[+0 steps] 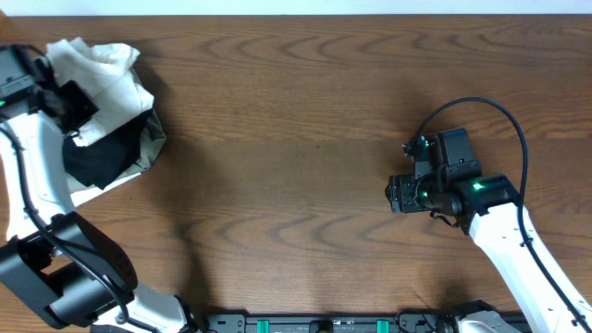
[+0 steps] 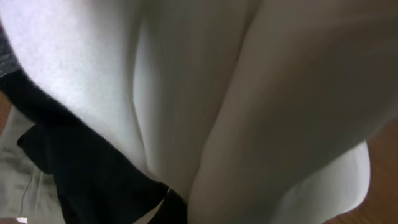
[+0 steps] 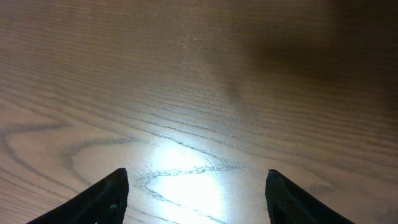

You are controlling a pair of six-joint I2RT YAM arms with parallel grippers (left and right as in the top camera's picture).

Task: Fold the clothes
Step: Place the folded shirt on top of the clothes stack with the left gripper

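Observation:
A pile of clothes lies at the table's far left corner: a white garment (image 1: pixel 97 69) on top, a black garment (image 1: pixel 106 153) under it and a beige garment (image 1: pixel 153 139) at the pile's right edge. My left gripper (image 1: pixel 72 100) is raised over the table, closed on the white garment. The left wrist view is filled by the white garment (image 2: pixel 249 93), with the black garment (image 2: pixel 81 168) at lower left; my fingers are hidden there. My right gripper (image 1: pixel 400 193) hovers over bare wood at the right, open and empty (image 3: pixel 196 186).
The brown wooden table (image 1: pixel 305 120) stretches between the pile and the right arm. The table's far edge runs along the top of the overhead view. The arm bases sit at the near edge.

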